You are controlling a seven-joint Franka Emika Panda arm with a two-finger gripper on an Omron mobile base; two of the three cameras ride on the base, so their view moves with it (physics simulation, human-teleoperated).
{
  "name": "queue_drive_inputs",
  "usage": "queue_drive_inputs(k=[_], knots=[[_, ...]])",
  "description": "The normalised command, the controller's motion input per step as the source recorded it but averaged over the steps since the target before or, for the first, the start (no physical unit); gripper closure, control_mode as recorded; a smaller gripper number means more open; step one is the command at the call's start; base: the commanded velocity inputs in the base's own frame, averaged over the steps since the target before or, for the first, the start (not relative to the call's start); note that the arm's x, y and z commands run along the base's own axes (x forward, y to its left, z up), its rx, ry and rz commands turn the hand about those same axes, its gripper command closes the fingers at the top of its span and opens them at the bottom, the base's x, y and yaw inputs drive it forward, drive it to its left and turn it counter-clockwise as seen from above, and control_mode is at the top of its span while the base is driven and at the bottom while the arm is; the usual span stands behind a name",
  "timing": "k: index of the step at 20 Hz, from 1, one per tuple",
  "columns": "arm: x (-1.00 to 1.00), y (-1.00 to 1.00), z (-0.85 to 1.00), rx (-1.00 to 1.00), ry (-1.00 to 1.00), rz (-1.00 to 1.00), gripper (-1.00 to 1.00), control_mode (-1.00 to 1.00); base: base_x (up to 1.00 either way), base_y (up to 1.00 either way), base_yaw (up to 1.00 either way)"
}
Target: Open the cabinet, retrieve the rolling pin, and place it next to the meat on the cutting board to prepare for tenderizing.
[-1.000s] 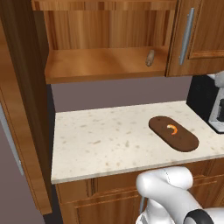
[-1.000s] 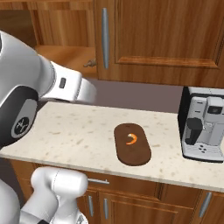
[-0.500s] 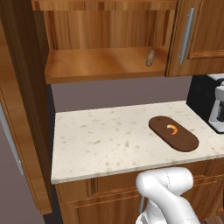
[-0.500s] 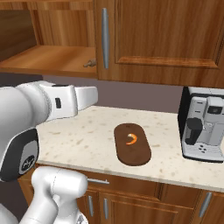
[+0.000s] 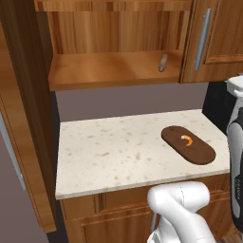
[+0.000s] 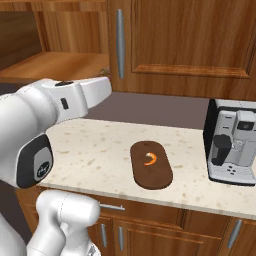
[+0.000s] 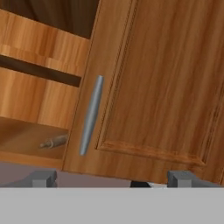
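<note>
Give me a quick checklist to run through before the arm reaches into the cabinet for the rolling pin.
1. Cabinet open: ok, shelf exposed.
2. Rolling pin reachable: ok, lying on the shelf at its right end, nothing in front of it.
3. Gripper free: ok, fingertips spread, nothing between them.
4. Gripper aimed at pin: not ok, the hand view centres on the neighbouring door's handle.
5. Cutting board has room beside the meat: ok.

cabinet (image 5: 109,71): above counter (image 5: 114,152), left of closed neighbour
rolling pin (image 5: 163,62): on shelf, right end
board (image 5: 188,144): on counter, right
meat (image 5: 188,140): on board
coffee machine (image 6: 232,141): right of board
</note>
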Motion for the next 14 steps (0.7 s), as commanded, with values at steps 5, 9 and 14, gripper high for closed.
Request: queue_drive_inputs(k=[5,9,14], knots=[[0.0,0.0,0.47,-0.02,-0.03,-0.03,-1.0,-1.0,0.0,0.0,0.0],[0.0,0.04,0.06,0.0,-0.01,0.0,-1.0,-1.0,0.0,0.0,0.0],[0.0,0.11,-0.02,0.01,-0.01,0.04,-1.0,-1.0,0.0,0.0,0.0]])
